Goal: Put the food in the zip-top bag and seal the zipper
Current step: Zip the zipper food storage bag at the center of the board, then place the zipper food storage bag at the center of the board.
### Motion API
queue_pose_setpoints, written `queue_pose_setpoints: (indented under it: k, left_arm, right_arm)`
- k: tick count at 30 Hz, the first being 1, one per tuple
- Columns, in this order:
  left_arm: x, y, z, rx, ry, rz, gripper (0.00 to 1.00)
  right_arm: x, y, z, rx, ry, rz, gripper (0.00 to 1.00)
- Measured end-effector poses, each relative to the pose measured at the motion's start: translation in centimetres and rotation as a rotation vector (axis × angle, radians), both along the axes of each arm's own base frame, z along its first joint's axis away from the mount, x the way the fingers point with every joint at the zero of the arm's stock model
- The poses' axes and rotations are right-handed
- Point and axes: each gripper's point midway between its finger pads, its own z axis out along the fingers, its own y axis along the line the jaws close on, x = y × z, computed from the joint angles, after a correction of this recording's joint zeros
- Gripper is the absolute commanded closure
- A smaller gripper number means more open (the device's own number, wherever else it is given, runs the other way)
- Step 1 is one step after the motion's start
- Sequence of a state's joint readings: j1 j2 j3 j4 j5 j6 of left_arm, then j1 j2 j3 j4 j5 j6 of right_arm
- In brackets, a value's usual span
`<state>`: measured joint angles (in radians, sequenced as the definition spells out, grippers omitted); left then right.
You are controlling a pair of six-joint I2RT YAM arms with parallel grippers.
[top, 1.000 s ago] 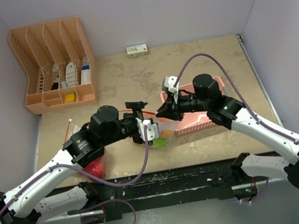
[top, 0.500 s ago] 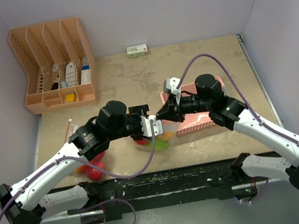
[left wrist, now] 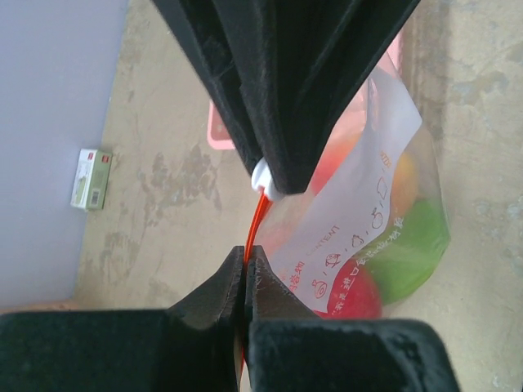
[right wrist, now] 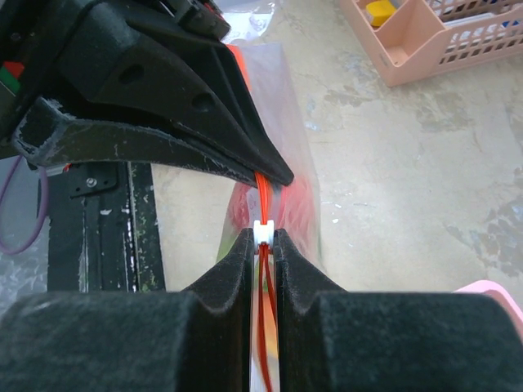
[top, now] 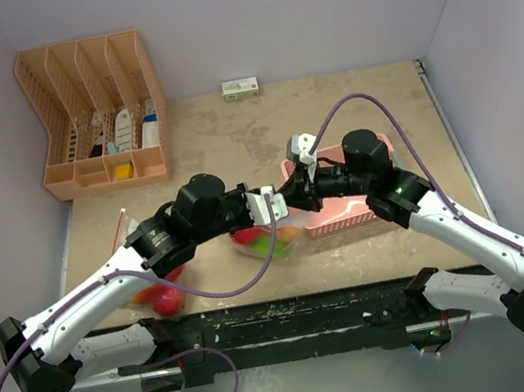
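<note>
gap closed: left gripper (left wrist: 247, 261), clamped on orange-red zipper strip (left wrist: 257, 214) of clear plastic bag (left wrist: 376, 196), now nearly meets right gripper (right wrist: 263, 241) pinching the white slider (left wrist: 262, 173). seal likely almost run.

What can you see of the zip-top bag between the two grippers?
The zip-top bag is thin clear plastic with a white printed panel and an orange-red zipper strip. Red, green and orange toy food shows inside. It is held beside the pink basket: the left gripper pinches the strip in its jaws, the right gripper clamps the white slider.
</note>
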<state>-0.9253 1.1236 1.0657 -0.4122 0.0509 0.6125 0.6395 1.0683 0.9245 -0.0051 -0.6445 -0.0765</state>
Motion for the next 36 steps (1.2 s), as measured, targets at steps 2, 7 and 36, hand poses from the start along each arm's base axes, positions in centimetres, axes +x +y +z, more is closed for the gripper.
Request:
queue_pose_setpoints:
  k: [2, 7, 36]
  left_arm:
    - [0.3, 0.6, 0.2, 0.005, -0.012, 0.036, 1.0]
    - [1.0, 3.2, 1.2, 0.011, -0.063, 0.152, 1.0]
    - [4.2, 8.4, 0.0, 0.074, -0.118, 0.521, 0.77]
  right_arm:
    - [0.4, -0.1, 0.0, -0.001, -0.004, -0.024, 1.0]
    - [1.4, -0.3, 0.1, -0.002, -0.012, -0.083, 1.0]
    - [7.7, -4.7, -2.2, -0.053, 0.103, -0.587, 0.01]
